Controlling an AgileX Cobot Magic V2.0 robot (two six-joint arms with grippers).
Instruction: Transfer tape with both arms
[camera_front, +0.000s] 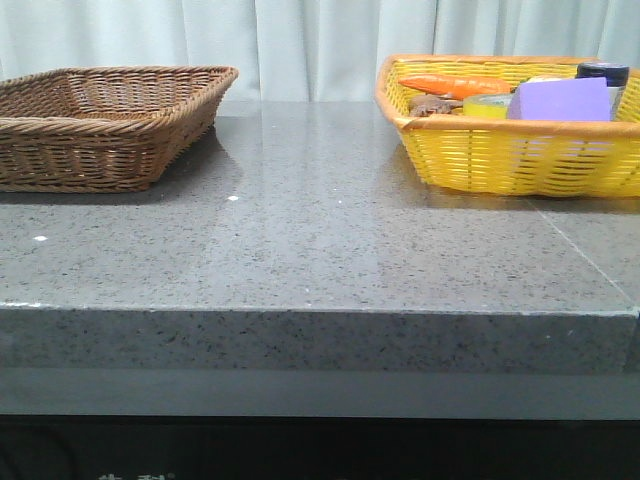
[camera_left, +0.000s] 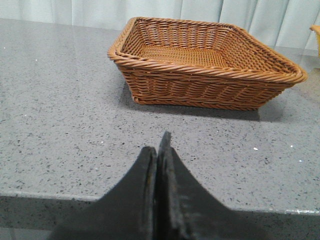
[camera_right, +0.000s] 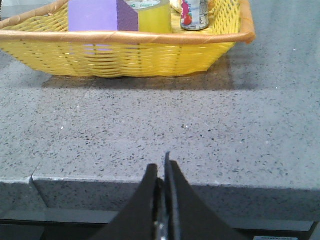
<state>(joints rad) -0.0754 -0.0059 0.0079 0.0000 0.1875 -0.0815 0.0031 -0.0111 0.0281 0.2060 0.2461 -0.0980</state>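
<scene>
Front view shows a grey speckled stone tabletop (camera_front: 320, 250), polished enough to mirror the pale curtain (camera_front: 300, 45) behind, with a thick squared front edge and a seam running across its right part. On its far left stands a brown basket (camera_front: 100, 125) of woven wicker, rectangular with flaring walls and a braided rim. On the far right stands a yellow basket (camera_front: 520, 160) of plastic weave with an orange rim, cut off by the frame's right edge.

Inside the yellow basket the tape (camera_front: 488, 106), a translucent yellow roll, lies just behind the front wall, touching the left side of a matte purple block (camera_front: 560, 100). Only its upper part clears the rim. In the right wrist view the tape (camera_right: 154, 15) shows its white core with a scrap of green lettering too cropped to read. Beside it stands a can (camera_right: 195, 14) with a red fruit picture; its label cannot be read. An orange carrot (camera_front: 455, 85), a brown lump (camera_front: 430, 104) of unclear kind and a dark cylinder (camera_front: 602, 72) sit farther back, each partly hidden.

Neither arm appears in the front view. The left pincer (camera_left: 157, 150), black and matte, has its tapered fingers pressed together over the tabletop's near edge, well apart from the brown basket. The right pincer (camera_right: 162, 167) is likewise together and holds nothing, at the near edge facing the yellow basket.
</scene>
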